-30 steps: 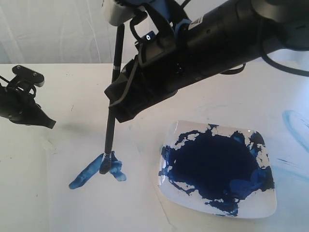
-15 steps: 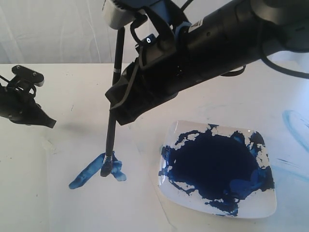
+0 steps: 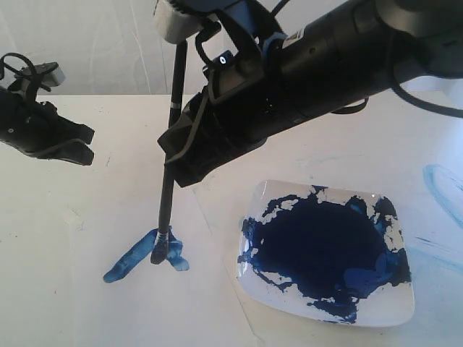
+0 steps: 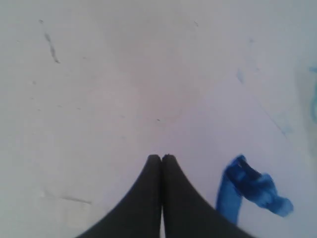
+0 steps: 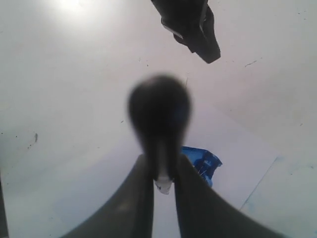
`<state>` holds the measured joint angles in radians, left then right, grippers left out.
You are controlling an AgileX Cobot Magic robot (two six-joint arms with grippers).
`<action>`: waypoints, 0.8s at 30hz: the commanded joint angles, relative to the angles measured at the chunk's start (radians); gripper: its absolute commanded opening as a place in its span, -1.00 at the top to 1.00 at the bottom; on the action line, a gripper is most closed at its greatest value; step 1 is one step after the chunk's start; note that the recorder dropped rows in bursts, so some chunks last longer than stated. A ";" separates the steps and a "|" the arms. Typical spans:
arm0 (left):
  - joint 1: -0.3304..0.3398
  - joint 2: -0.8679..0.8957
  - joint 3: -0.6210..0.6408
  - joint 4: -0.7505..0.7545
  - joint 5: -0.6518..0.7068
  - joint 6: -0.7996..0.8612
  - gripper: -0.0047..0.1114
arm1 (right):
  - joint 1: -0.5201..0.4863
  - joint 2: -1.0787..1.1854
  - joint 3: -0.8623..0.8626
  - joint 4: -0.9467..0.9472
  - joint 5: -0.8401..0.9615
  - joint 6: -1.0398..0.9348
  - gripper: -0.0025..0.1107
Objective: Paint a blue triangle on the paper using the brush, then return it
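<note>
My right gripper [image 3: 172,155] is shut on the black brush [image 3: 167,181], which stands nearly upright. Its bristle tip rests on the blue triangle [image 3: 145,254], a small rough figure of blue strokes on the white paper [image 3: 145,311]. In the right wrist view the blurred brush handle [image 5: 159,111] sits between the fingers of the right gripper [image 5: 163,171], with the blue triangle [image 5: 202,163] just behind on the paper [image 5: 233,148]. My left gripper [image 3: 79,148] hovers shut and empty above the table at far left. Its wrist view shows the closed left gripper [image 4: 161,157] beside the blue triangle [image 4: 247,191].
A white square plate [image 3: 401,309] holding a big navy paint pool [image 3: 318,249] lies right of the paper. A pale blue smear [image 3: 441,184] marks the table at far right. The left gripper [image 5: 190,25] shows beyond the paper in the right wrist view.
My left gripper has risen and shifted slightly right. The brush tip has stayed on the triangle, with hardly any movement of the right arm.
</note>
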<state>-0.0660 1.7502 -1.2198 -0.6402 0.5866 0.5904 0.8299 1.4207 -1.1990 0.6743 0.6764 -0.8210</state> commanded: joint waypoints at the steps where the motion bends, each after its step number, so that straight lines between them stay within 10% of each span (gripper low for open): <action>1: 0.006 0.025 0.004 -0.010 0.140 0.036 0.92 | 0.000 -0.011 0.004 0.007 -0.013 -0.007 0.96; 24: 0.006 0.152 0.043 -0.002 0.120 0.042 0.92 | 0.000 0.107 0.004 0.362 -0.089 -0.321 0.96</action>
<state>-0.0660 1.8938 -1.1810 -0.6368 0.6915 0.6250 0.8299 1.4992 -1.1990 0.9532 0.5967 -1.0502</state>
